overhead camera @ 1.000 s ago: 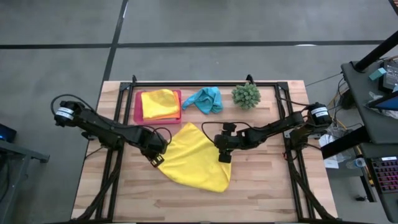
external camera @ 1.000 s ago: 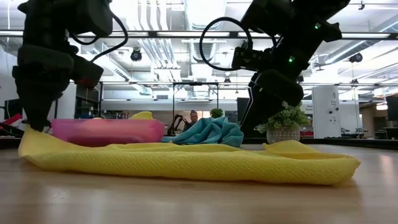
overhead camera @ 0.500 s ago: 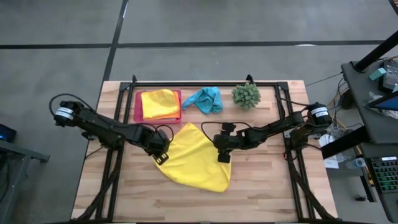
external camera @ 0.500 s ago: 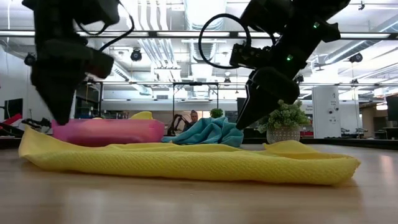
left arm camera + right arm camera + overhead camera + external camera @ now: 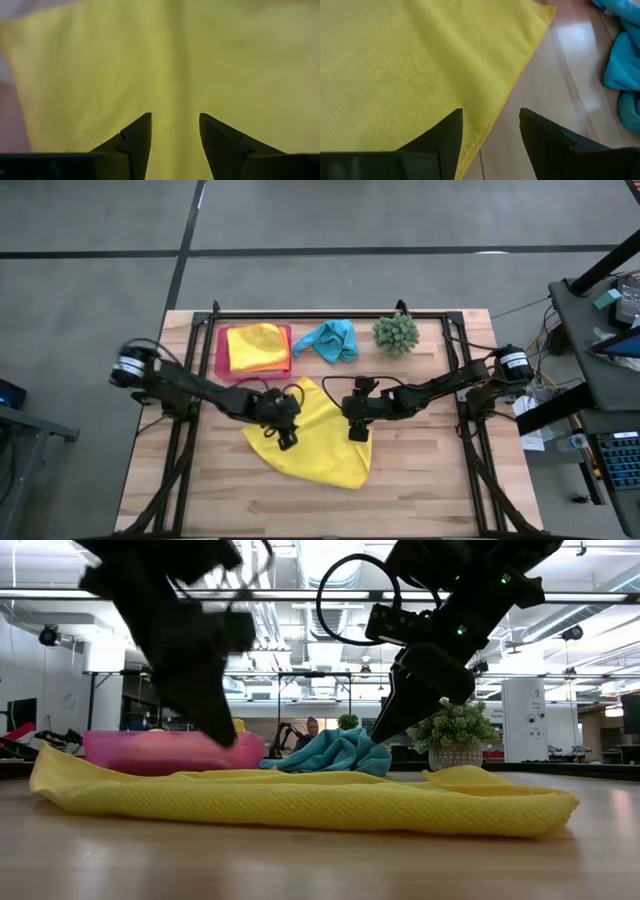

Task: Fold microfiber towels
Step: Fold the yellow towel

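Both pairs of jaws are seen parted and empty over the yellow towel (image 5: pixel 315 435). The left gripper (image 5: pixel 284 431) is poised above its middle, the right gripper (image 5: pixel 357 430) above its edge, presumably to smooth or regrasp it for folding. The towel is spread mid-table. One folded yellow towel (image 5: pixel 256 346) is stacked on the tray (image 5: pixel 220 352), with what may be orange beneath. One blue towel (image 5: pixel 332 339) is bunched beside the plant (image 5: pixel 396 333).

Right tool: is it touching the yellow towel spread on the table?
Apart. In the low view the right tool hangs above the yellow towel with room background visible between them; its wrist view shows open fingers with nothing gripped.
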You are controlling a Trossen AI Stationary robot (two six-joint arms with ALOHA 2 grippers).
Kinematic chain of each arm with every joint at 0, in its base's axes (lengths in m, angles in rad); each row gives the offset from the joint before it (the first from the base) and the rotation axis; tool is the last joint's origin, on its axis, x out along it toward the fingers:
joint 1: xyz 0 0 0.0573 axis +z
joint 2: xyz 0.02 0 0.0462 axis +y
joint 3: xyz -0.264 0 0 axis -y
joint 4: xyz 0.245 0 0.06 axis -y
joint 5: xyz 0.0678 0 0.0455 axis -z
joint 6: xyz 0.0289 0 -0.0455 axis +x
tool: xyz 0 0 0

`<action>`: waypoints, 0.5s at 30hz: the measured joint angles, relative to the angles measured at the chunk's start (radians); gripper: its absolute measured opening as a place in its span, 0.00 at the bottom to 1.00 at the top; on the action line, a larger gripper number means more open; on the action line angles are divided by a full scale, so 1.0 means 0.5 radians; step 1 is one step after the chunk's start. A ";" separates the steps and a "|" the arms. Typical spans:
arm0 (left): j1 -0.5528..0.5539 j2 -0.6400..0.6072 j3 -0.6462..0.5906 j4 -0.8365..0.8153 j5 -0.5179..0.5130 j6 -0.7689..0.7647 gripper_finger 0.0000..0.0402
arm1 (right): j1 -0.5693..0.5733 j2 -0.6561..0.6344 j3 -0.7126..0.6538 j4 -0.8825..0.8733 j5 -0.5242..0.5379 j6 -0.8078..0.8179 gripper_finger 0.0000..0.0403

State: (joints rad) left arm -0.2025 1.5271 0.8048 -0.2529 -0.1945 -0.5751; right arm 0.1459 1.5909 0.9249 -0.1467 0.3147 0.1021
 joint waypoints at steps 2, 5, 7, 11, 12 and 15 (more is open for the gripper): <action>0.001 0.125 0.018 -0.004 -0.025 0.012 0.37 | -0.001 0.000 0.000 0.000 0.000 -0.003 0.46; 0.001 0.247 0.026 -0.010 -0.090 0.012 0.37 | -0.001 0.000 0.000 0.000 0.000 -0.005 0.46; 0.000 0.280 0.031 -0.002 -0.118 0.011 0.37 | -0.001 0.000 0.000 0.000 0.000 -0.016 0.46; 0.000 0.268 0.018 -0.047 -0.127 -0.201 0.34 | -0.001 0.000 0.000 -0.001 0.000 -0.018 0.46; 0.000 0.252 0.017 -0.123 -0.131 -0.295 0.33 | -0.001 0.000 0.000 -0.004 0.000 -0.018 0.46; -0.022 0.218 0.017 -0.418 -0.144 -0.589 0.30 | 0.001 0.000 -0.007 -0.011 -0.001 -0.022 0.46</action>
State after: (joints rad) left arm -0.2132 1.6361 0.8135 -0.4617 -0.2667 -0.8695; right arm 0.1462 1.5909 0.9213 -0.1520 0.3143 0.0912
